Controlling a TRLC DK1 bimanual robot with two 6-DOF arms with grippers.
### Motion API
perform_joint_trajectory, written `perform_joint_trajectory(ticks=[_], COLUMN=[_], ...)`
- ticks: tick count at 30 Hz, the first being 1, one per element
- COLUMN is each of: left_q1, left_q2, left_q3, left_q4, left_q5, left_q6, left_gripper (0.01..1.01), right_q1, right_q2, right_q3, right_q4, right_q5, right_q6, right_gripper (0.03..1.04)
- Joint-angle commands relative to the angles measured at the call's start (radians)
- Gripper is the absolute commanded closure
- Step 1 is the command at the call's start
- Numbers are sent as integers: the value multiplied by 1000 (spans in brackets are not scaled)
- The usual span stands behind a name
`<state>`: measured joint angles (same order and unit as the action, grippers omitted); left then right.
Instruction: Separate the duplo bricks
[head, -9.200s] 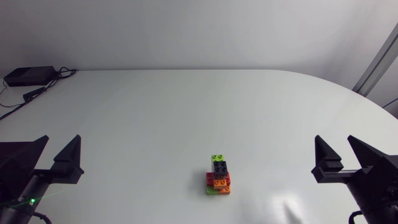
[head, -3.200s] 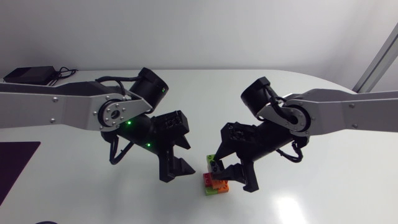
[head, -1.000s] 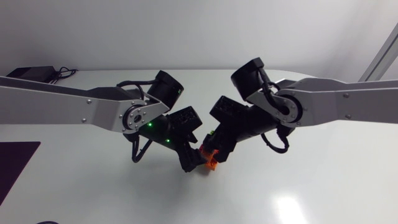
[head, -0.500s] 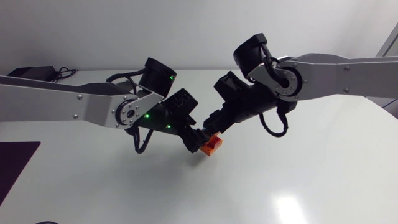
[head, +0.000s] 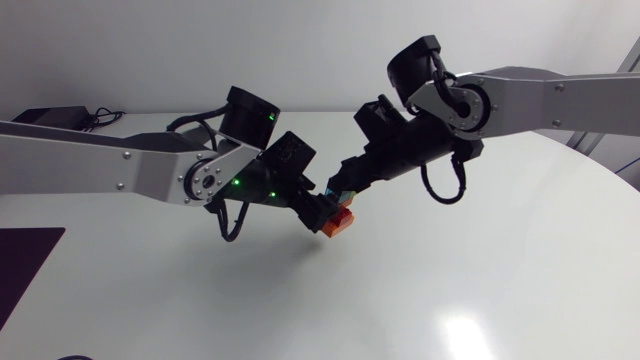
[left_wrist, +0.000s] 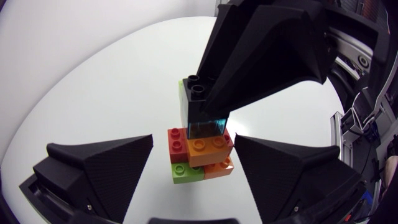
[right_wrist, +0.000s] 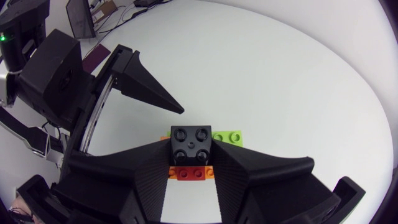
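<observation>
Brick stack (head: 338, 220) hangs above the table (head: 480, 290), long axis running gripper to gripper, right gripper (right_wrist: 191, 149) clamped on stack's top black brick (right_wrist: 191, 138), left gripper (left_wrist: 193, 138) straddling stack's red-orange-green base (left_wrist: 200, 163) opposite, its grip unclear.

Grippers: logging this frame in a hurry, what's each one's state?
Left gripper: open, straddling the lower bricks, a gap showing on one side.
Right gripper: shut on the black brick.
</observation>
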<state>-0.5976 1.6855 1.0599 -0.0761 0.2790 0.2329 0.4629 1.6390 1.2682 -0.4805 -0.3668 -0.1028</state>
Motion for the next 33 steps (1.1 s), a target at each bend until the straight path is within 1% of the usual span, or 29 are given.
perform_joint_trajectory(ticks=[1,7,13,18,24,26,29,31,33], left_q1=[-8,-22,-36,-39,-53,-56,-57,-57,-60], left_q2=[-18,-26,-23,-21,-18,-17,-10,-7,-6], left_q3=[-28,-37,-44,-52,-60,-61,-61,-63,-63], left_q4=[29,67,98,119,160,171,180,185,191], left_q5=[-6,-37,-75,-90,-139,-144,-147,-149,-161], left_q6=[-35,-61,-79,-84,-92,-95,-101,-103,-103], left_gripper=[120,121,121,121,134,187,318,425,477], right_q1=[-6,-10,-30,-38,-41,-41,-49,-53,-58], right_q2=[28,31,33,41,42,42,39,36,33], right_q3=[37,48,66,79,79,80,82,83,85], right_q4=[-20,-32,-32,-41,-43,-43,-43,-43,-43], right_q5=[-14,-20,-50,-75,-96,-100,-110,-116,-121], right_q6=[38,63,107,121,132,133,138,141,143], right_gripper=[826,823,820,820,820,820,820,820,820])
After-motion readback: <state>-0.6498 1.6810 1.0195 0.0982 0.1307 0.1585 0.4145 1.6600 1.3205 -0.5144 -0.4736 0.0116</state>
